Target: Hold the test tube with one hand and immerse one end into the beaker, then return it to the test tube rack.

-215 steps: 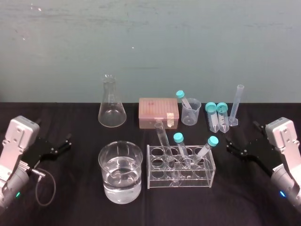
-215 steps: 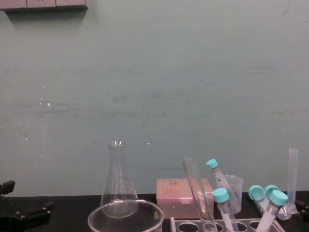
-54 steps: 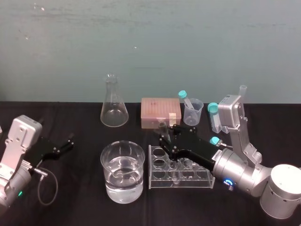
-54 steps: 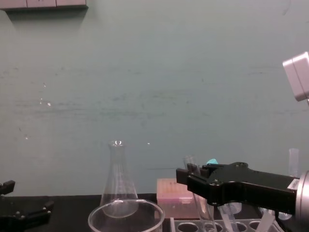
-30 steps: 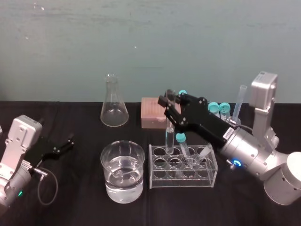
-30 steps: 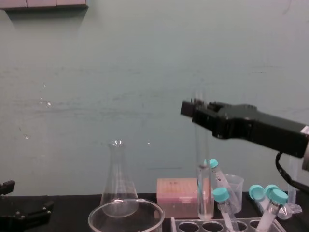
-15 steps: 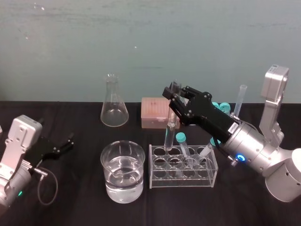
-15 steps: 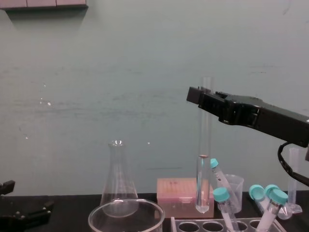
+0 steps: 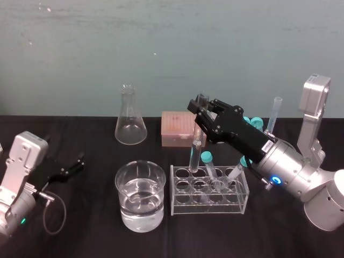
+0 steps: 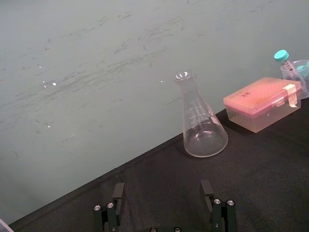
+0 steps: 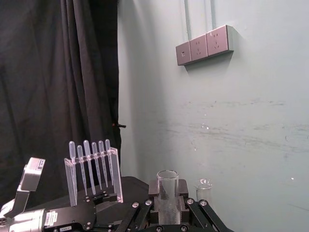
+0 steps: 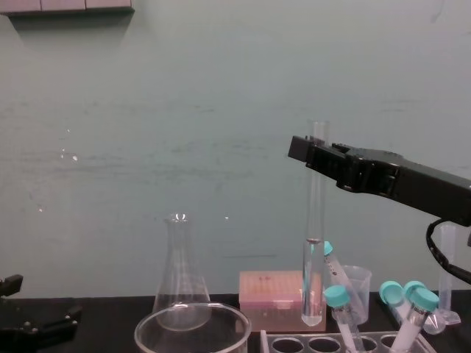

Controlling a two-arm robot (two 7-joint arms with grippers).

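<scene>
Glass, wide and about half full of clear liquid, the beaker (image 9: pixel 138 196) stands nearest on the black bench (image 9: pixel 97 236), left of centre. Just to its right is the test tube rack (image 9: pixel 208 189), with 2 teal-capped tubes (image 9: pixel 206 161) leaning in it. At the left edge of the bench the left gripper (image 9: pixel 79 161) rests low, well apart from the glassware; its wrist view shows the jaws spread wide with nothing between them.

Above the rack's far left corner hangs the test tube (image 12: pixel 314 243), nearly upright, open lip up. The chest view shows its rounded lower end just above the rack's top, touching no hole. The right gripper (image 12: pixel 313 158) reaches in from the right, high over the rack, and its jaws are clamped on the tube just below the lip; the right wrist view shows the tube's rim pinched between them.

Farther back stand a conical flask (image 9: pixel 129 121) behind the beaker and a salmon-pink box (image 9: pixel 176 129) to its right.
</scene>
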